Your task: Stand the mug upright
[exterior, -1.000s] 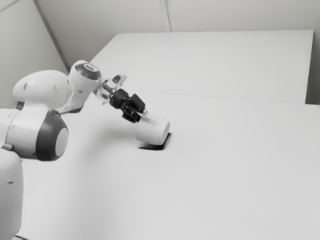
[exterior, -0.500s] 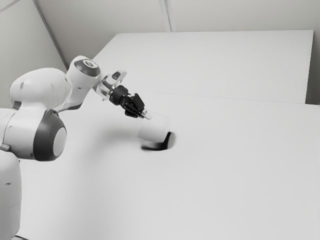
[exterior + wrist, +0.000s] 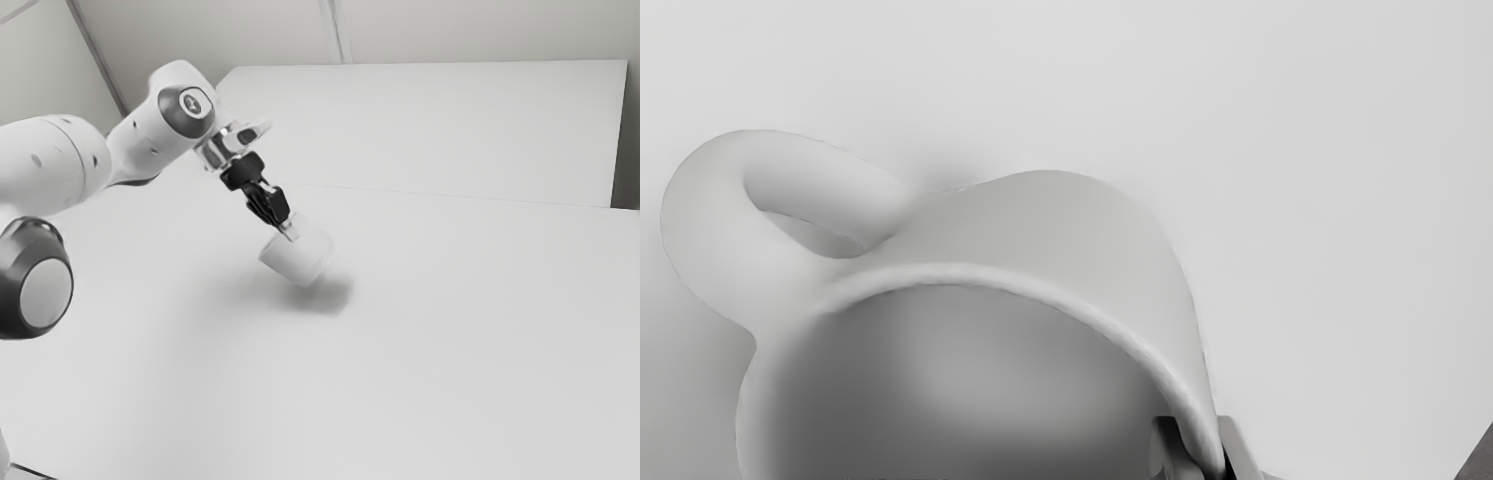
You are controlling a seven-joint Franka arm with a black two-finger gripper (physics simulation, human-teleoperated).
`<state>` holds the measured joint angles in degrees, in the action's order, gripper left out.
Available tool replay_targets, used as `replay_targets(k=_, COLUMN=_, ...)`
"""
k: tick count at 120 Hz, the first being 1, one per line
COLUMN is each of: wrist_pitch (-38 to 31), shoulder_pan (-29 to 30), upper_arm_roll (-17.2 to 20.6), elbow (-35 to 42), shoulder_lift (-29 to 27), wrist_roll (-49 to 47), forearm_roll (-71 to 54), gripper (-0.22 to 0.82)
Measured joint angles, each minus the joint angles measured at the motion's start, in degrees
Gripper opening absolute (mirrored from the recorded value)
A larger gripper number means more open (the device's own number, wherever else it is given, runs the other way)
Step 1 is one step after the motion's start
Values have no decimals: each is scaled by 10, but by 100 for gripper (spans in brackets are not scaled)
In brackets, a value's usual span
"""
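- Held the mug (image 3: 305,255) by its wall in the gripper (image 3: 290,232), clamped on it from both sides.
- Set one finger (image 3: 1164,440) inside the mug and the other finger (image 3: 1239,437) outside, both against the wall just at the rim (image 3: 960,274).
- Carried the mug above the counter (image 3: 450,350), tilted rather than upright, with its mouth turned up toward the gripper and the exterior view's left, and its base down toward the exterior view's right.
- Cast a soft shadow (image 3: 328,296) on the counter, beneath the mug and slightly toward the exterior view's right.
- Looked down past the rim in the wrist view, into the grey hollow (image 3: 973,393) of the mug.
- Saw the handle (image 3: 710,230) there too, standing out as a thick closed loop from the outer wall, well apart from both fingers and touching neither.
- Reached in with the white arm (image 3: 150,140) from the exterior view's left, sloping down at the wrist to the black gripper.
- Pointed the gripper downward at a slant, toward the exterior view's right, with its tips at the near upper part of the mug.
- Had a pale wall (image 3: 460,30) behind, beyond the far edge of the white surface.
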<state>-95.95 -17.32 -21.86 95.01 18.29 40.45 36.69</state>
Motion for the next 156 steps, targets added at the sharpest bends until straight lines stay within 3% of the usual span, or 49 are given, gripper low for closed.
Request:
replay_targets(k=34, wrist_pitch=-118, shoulder_pan=-2, upper_arm_roll=98, elbow=65, shoulder_lift=-65, wrist_roll=-18, forearm_roll=-296, gripper=-18)
replay_targets(k=61, wrist_pitch=-166, shoulder_pan=-17, upper_arm_roll=121, elbow=122, shoulder_lift=-86, wrist_roll=-76, forearm_roll=-432, gripper=-18)
replay_targets(k=100, wrist_pitch=-193, shoulder_pan=-15, upper_arm_roll=124, elbow=196, shoulder_lift=-111, wrist_roll=-156, forearm_roll=-474, gripper=-18)
replay_targets(k=156, wrist_pitch=-216, shoulder_pan=-12, upper_arm_roll=124, elbow=219, shoulder_lift=-97, wrist_roll=-237, forearm_roll=-468, gripper=-18)
